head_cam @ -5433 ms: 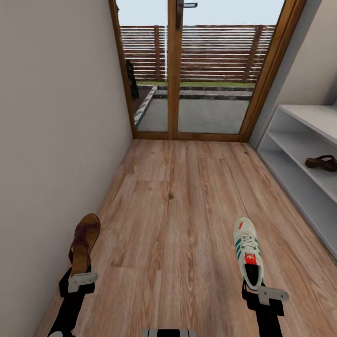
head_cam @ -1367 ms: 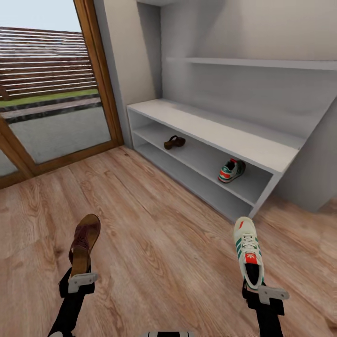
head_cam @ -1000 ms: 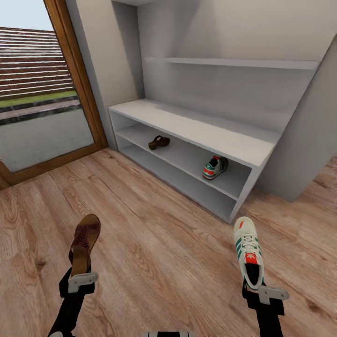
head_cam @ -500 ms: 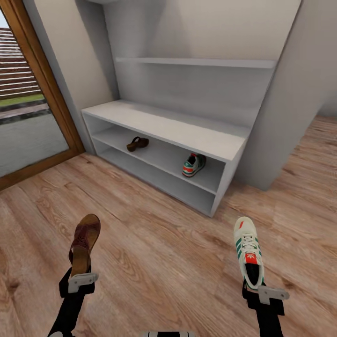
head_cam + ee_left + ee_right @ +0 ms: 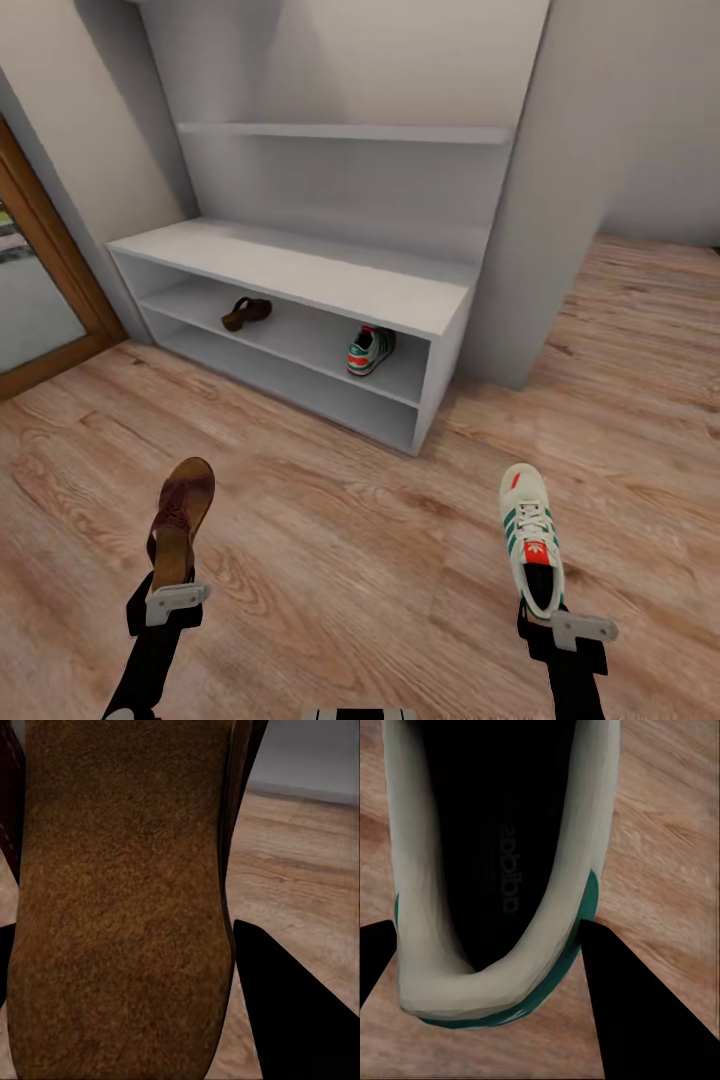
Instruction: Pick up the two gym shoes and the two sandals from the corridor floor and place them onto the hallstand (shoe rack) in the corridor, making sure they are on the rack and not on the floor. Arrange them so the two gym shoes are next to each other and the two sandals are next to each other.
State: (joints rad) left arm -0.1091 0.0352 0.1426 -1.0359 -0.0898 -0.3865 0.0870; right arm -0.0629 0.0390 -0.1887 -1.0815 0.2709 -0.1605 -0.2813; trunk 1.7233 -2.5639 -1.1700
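Note:
My left gripper (image 5: 172, 592) is shut on the heel of a maroon-brown sandal (image 5: 180, 518), held toe-forward above the wood floor (image 5: 340, 540); its tan footbed (image 5: 120, 900) fills the left wrist view. My right gripper (image 5: 552, 618) is shut on the heel of a cream gym shoe (image 5: 530, 535) with green stripes, whose dark opening (image 5: 502, 847) faces the right wrist camera. Ahead stands the pale-grey hallstand (image 5: 300, 265). On its upper open shelf lie the other sandal (image 5: 246, 312) at the left and the other gym shoe (image 5: 370, 350) near the right end.
A wood-framed glass door (image 5: 40, 290) is at the left edge. A grey wall panel (image 5: 560, 200) rises right of the rack, with more plank floor beyond it. A floating shelf (image 5: 340, 132) hangs above the rack's flat top.
The view has swung right: the door has slid toward the left edge and the hallstand has come to the centre. Both grippers hold their shoes as before.

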